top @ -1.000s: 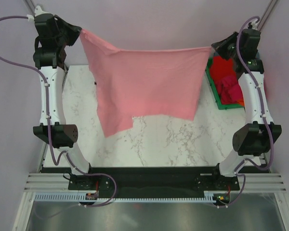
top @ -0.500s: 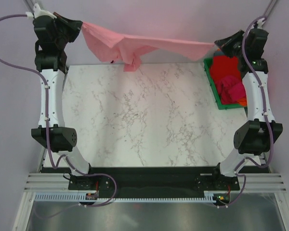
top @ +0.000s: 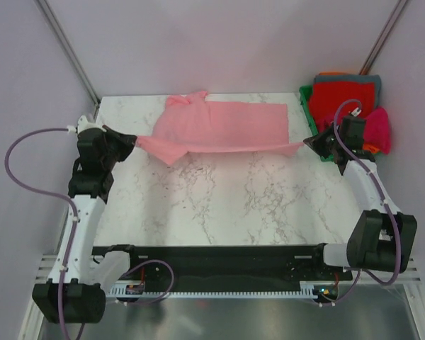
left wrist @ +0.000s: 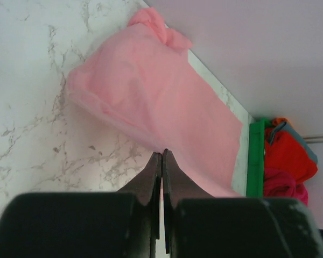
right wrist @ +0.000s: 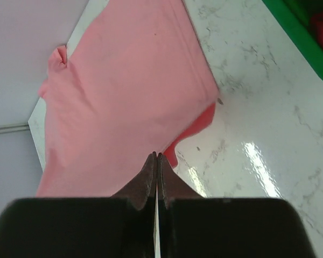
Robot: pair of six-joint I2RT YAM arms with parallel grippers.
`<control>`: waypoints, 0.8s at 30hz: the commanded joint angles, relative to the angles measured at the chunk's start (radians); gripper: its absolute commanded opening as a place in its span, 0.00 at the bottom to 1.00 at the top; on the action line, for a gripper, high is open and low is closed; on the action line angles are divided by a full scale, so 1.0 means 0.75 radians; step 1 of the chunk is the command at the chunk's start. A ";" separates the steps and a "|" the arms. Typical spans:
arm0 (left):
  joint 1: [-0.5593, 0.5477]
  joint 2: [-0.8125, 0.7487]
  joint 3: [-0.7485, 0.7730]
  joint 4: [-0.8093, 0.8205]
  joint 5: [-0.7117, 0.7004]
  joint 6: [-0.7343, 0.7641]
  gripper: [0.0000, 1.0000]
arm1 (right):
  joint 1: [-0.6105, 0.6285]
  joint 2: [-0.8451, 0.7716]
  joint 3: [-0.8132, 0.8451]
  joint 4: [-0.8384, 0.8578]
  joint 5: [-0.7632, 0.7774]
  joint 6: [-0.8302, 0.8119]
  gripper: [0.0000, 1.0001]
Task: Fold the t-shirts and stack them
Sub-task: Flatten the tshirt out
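Observation:
The light salmon-pink t-shirt (top: 223,126) lies spread across the back of the marble table, its near edge pulled taut between both grippers. My left gripper (top: 132,141) is shut on its left corner; the shirt also shows in the left wrist view (left wrist: 151,102). My right gripper (top: 306,144) is shut on its right corner; the shirt also shows in the right wrist view (right wrist: 124,97). A sleeve bunches at the back left (top: 188,99). Red (top: 343,95), magenta (top: 379,127), orange and teal-grey shirts sit piled at the back right.
A green plastic bin (top: 312,117) at the table's back right corner holds the other shirts and also shows in the left wrist view (left wrist: 254,161). Bare marble table (top: 227,198) lies in front of the pink shirt. Purple walls enclose the back and sides.
Both arms have swung down and toward me from high at the back. The pink shirt, held hanging in the air before, now lies laid out on the table's far half.

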 commanded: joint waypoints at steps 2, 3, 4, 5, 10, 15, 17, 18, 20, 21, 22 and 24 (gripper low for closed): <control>0.003 -0.221 -0.317 0.074 -0.031 -0.059 0.02 | -0.001 -0.260 -0.234 0.083 0.124 -0.065 0.00; 0.003 -0.322 -0.358 0.056 -0.001 -0.057 0.02 | -0.003 -0.301 -0.277 0.067 0.134 -0.075 0.00; 0.003 -0.368 -0.423 0.029 -0.003 -0.057 0.02 | -0.003 -0.342 -0.318 0.056 0.144 -0.091 0.00; 0.003 -0.421 -0.450 -0.018 -0.003 -0.055 0.02 | -0.003 -0.414 -0.389 0.040 0.160 -0.099 0.00; 0.003 -0.685 -0.528 -0.208 -0.021 -0.018 0.02 | -0.003 -0.604 -0.547 -0.060 0.179 -0.126 0.00; 0.003 -0.712 -0.522 -0.327 -0.064 0.004 0.02 | -0.003 -0.717 -0.647 -0.087 0.171 -0.128 0.00; 0.001 -0.685 -0.530 -0.323 -0.052 0.000 0.02 | -0.003 -0.715 -0.660 -0.091 0.177 -0.130 0.00; 0.003 -0.673 -0.530 -0.315 -0.046 -0.006 0.02 | -0.003 -0.711 -0.660 -0.089 0.183 -0.136 0.00; 0.003 -0.620 -0.532 -0.296 -0.031 -0.010 0.02 | -0.003 -0.687 -0.660 -0.083 0.187 -0.142 0.00; 0.003 -0.598 -0.532 -0.278 -0.031 -0.010 0.02 | -0.001 -0.674 -0.658 -0.067 0.185 -0.140 0.00; 0.003 -0.575 -0.532 -0.252 0.001 -0.008 0.02 | -0.003 -0.662 -0.660 -0.058 0.179 -0.142 0.00; 0.005 -0.493 -0.520 -0.225 0.020 -0.004 0.02 | -0.003 -0.619 -0.658 -0.026 0.173 -0.138 0.00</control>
